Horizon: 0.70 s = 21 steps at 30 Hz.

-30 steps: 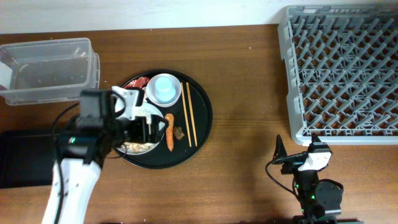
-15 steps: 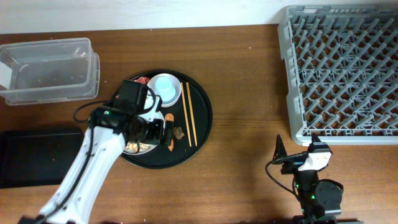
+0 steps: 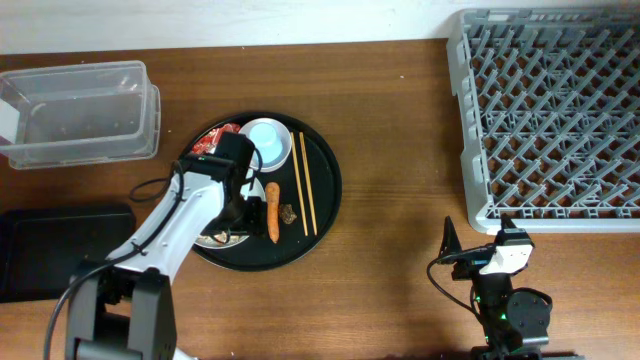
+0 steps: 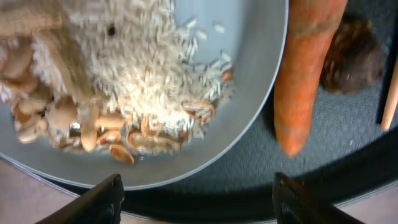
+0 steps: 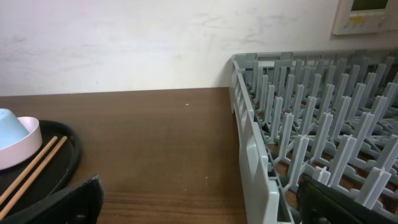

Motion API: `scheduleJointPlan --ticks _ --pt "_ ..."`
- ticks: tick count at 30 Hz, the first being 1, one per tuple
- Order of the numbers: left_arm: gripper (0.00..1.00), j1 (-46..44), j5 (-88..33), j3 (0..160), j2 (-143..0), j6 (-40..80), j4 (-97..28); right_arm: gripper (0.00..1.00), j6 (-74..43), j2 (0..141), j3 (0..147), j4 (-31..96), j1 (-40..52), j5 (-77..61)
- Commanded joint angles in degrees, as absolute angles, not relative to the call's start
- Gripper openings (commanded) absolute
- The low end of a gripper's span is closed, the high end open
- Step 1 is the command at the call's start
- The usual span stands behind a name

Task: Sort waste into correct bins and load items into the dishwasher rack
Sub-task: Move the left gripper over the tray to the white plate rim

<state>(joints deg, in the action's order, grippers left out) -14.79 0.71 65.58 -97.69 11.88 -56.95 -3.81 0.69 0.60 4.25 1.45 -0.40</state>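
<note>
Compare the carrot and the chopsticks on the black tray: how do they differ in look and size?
The carrot is orange, thick and tapered; the chopsticks are pale wood, thin and even. The chopsticks are clearly longer than the carrot. The carrot lies close beside the plate; the chopsticks lie farther from it. Both lie flat on the black tray, roughly parallel.
</note>
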Motion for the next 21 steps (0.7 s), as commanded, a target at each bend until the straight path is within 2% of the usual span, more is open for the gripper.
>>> scheduleJointPlan --ticks 1,4,8,12,21 --pt "0.72 -15.03 1.56 66.24 -98.63 12.75 -54.81 0.98 -3.40 0.40 0.32 4.54 1.10 0.10" --pt "0.67 -16.47 3.73 65.12 -98.70 11.38 -51.42 0.98 -3.40 0.40 0.32 4.54 1.10 0.08" --pt "0.67 -19.86 4.03 63.11 -98.70 10.17 -48.58 0.98 -3.40 0.40 0.32 4.54 1.10 0.10" --pt "0.67 -23.62 11.14 61.84 -98.70 10.76 -47.46 0.98 -3.40 0.40 0.32 4.54 1.10 0.08" --pt "0.67 -20.67 11.22 61.84 -98.70 11.29 -46.26 0.98 -3.40 0.40 0.32 4.54 1.10 0.10"
